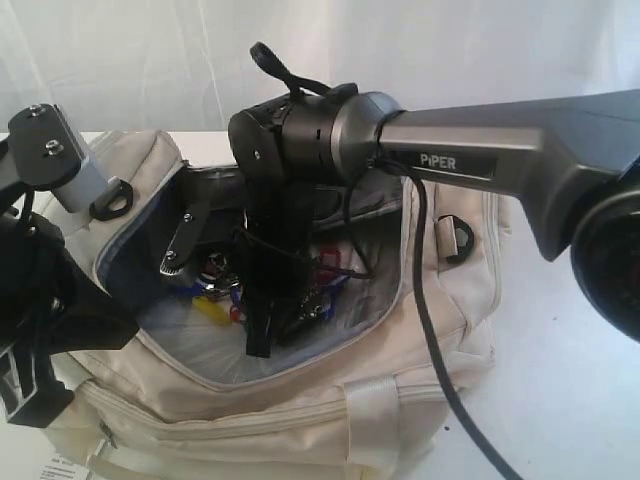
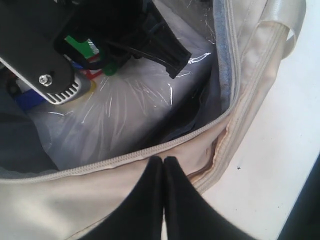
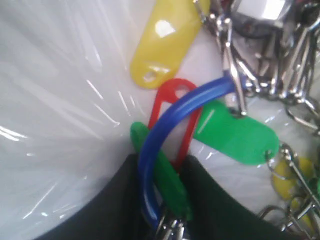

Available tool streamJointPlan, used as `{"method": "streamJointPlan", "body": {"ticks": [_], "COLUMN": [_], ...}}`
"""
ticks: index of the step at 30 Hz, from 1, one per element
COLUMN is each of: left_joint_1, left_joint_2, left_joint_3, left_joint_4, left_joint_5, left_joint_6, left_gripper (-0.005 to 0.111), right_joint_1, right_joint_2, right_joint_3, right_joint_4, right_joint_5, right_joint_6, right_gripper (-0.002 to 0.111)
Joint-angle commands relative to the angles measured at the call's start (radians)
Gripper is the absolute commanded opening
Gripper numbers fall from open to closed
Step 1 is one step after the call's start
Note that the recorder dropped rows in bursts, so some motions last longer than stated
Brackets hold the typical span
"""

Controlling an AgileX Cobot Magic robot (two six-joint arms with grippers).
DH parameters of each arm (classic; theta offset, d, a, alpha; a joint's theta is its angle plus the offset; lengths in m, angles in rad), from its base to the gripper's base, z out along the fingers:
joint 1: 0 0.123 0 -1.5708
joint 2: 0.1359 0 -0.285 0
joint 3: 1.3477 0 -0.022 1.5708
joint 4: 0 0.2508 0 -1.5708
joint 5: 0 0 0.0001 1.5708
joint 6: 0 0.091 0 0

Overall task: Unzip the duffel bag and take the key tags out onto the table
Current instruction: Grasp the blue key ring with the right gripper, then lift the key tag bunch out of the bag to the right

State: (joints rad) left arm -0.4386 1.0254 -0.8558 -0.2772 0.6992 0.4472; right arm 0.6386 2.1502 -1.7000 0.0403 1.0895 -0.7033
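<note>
Your R claw [image 3: 161,176] is down inside the open bag [image 1: 300,410], closing on the key tags [image 3: 235,135] w/ a blue loop [image 3: 147,170] between its jaws, so lift straight up slowly, grip firm, then out to the table [image 1: 560,380]. L claw [image 2: 163,162] has its tips pressed together at the bag's rim; can't tell if it pinches cloth. Watch the crinkly plastic [image 3: 60,100] under the R claw & the cable [image 1: 430,330] behind it, both could snag.

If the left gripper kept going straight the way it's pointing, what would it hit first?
Probably the zip edge of the cream fabric duffel bag; the left gripper, jaws together, points right at it. Depth is unclear; crinkled clear plastic lies beyond.
</note>
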Motion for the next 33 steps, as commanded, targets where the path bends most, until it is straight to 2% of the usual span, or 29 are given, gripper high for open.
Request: {"method": "streamJointPlan", "body": {"ticks": [1, 10, 33], "left_joint_1": [-0.005, -0.005, -0.005], "left_joint_2": [-0.003, -0.003, -0.003], "left_joint_3": [0.008, 0.008, 0.008], "left_joint_4": [-0.018, -0.018, -0.021], "left_joint_5": [0.013, 0.013, 0.014], "left_joint_6": [-0.007, -0.007, -0.007], "left_gripper": [0.0, 0.0, 0.0], "right_joint_1": [-0.01, -0.01, -0.01], "right_joint_2": [-0.014, -0.11, -0.309], "right_joint_3": [0.014, -0.046, -0.048], "right_joint_4": [-0.013, -0.013, -0.011], "right_joint_5": [0.06, 0.044, -0.024], "right_joint_6": [0.005, 0.005, 0.091], "right_gripper": [0.0, 0.0, 0.0]}}
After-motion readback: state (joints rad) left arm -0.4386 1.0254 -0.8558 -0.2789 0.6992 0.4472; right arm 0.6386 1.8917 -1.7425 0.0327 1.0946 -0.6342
